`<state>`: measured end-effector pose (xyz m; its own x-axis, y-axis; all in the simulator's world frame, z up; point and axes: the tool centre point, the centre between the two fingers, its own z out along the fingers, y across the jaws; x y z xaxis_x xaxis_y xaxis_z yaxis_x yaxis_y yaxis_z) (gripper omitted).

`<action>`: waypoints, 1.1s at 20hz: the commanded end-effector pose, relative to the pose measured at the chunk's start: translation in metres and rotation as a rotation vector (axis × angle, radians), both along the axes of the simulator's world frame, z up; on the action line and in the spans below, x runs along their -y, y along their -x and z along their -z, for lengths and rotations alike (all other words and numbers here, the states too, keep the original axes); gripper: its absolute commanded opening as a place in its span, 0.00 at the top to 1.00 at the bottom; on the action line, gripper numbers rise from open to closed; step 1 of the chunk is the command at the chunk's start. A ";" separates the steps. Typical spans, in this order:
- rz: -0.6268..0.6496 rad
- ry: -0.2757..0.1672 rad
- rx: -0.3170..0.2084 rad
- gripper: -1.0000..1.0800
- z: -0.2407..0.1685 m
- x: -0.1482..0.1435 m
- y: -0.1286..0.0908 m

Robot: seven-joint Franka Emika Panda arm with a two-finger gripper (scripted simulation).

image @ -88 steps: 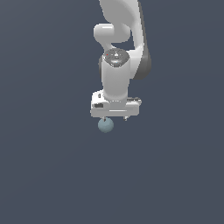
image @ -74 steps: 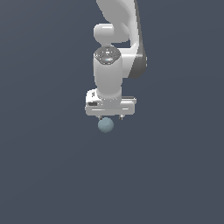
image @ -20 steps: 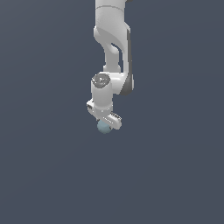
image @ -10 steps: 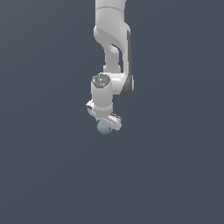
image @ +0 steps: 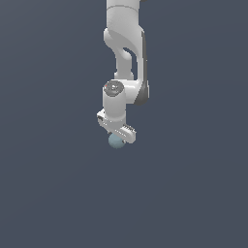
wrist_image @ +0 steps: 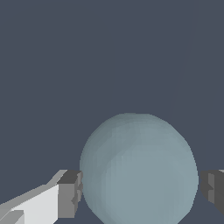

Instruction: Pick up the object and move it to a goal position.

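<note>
Nearest to my wrist camera is the ball, pale blue-grey, smooth and unmarked, filling the space between my fingers. One grey pad presses its flank at nine o'clock and the other meets it at three o'clock, so I am clenched on it across its widest part, neither pad riding high nor low as far as I can tell.

Farther out, in the exterior view, the ball hangs just under my gripper, at six o'clock from the wrist, with my white arm rising toward twelve o'clock. Around it there is only flat dark grey; I see no shadow or contact, so I cannot tell how high above the table it hangs. No goal marker shows in either view.

I judge the pick done and the carry in hand. A smooth sphere held at two small contacts will roll out if the squeeze slackens or the wrist jerks, so I would keep steady pressure, hold the fingers pointing down, move at an even pace without sudden turns, and open only once stopped at the goal.
</note>
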<state>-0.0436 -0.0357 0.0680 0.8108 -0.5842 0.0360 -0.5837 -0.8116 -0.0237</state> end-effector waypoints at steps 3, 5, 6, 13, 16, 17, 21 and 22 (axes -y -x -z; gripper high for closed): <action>-0.001 0.000 -0.002 1.00 -0.013 -0.016 0.004; -0.002 0.000 -0.004 1.00 -0.021 -0.026 0.007; -0.002 0.000 -0.005 1.00 -0.026 -0.032 0.009; -0.003 0.001 -0.015 1.00 -0.072 -0.088 0.024; -0.003 0.002 -0.019 1.00 -0.096 -0.117 0.032; -0.004 0.002 -0.021 1.00 -0.104 -0.127 0.035; -0.005 0.003 -0.027 1.00 -0.136 -0.165 0.044; -0.005 0.003 -0.029 1.00 -0.143 -0.174 0.046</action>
<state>-0.0856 0.1248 0.1992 0.8147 -0.5796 0.0157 -0.5796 -0.8149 -0.0069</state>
